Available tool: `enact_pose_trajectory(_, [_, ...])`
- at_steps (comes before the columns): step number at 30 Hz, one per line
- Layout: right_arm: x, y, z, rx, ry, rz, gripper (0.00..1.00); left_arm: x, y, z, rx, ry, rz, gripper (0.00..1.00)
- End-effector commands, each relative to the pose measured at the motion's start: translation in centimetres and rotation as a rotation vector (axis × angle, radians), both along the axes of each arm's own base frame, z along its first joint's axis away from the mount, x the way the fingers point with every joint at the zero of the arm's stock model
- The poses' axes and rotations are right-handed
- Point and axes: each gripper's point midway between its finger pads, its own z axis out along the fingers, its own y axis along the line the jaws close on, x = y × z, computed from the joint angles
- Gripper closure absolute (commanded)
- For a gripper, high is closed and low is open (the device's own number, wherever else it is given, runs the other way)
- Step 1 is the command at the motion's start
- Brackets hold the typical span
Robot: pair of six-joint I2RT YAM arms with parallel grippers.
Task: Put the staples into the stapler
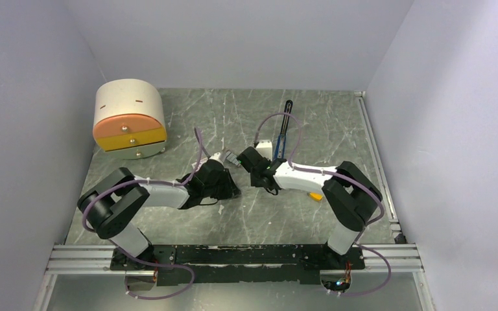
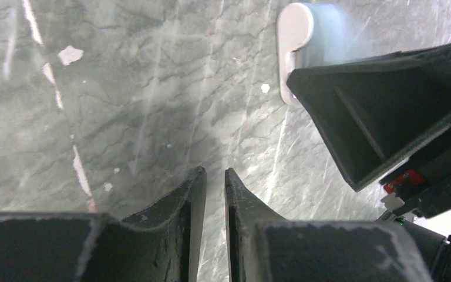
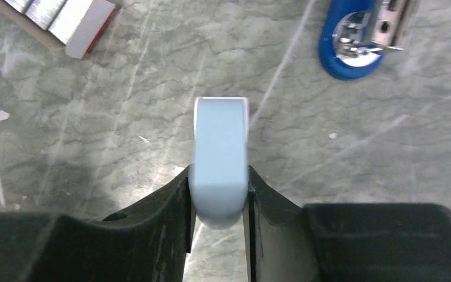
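Grey-green marbled table bearing a round drawer unit, blue stapler, staples, orange block.

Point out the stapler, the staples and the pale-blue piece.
stapler (image 3: 350, 53): right wrist view, its round blue end.
staples (image 3: 56, 14): right wrist view, grey ribbed face.
pale-blue piece (image 3: 221, 154): right wrist view, its flat top between the right gripper's fingers.

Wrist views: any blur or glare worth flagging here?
Left wrist: the pale-blue plastic piece at the top is soft and hazy, with bright streaks on the grey marbled table. Right wrist: the same piece is blurred where the right hand grips it; the blue stapler looks sharper.
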Motion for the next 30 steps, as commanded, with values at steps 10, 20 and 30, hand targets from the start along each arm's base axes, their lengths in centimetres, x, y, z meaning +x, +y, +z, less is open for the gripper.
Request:
enact_pose_trajectory(10, [-0.2,0.0,-0.6,0.04,0.055,0.021,0.34,0.5,3.1,1.4,0.106,-0.094,0.064,0.75])
enact_pose_trajectory(20, [-0.1,0.0,-2.3,-0.003,0.092,0.014,0.49,0.5,4.5,2.7,0.128,-0.132,0.088,0.74])
enact_pose_trajectory(30, [1.6,0.3,4.4,0.046,-0.047,0.033,0.37,0.1,5.4,2.7,0.134,-0.134,0.102,0.74])
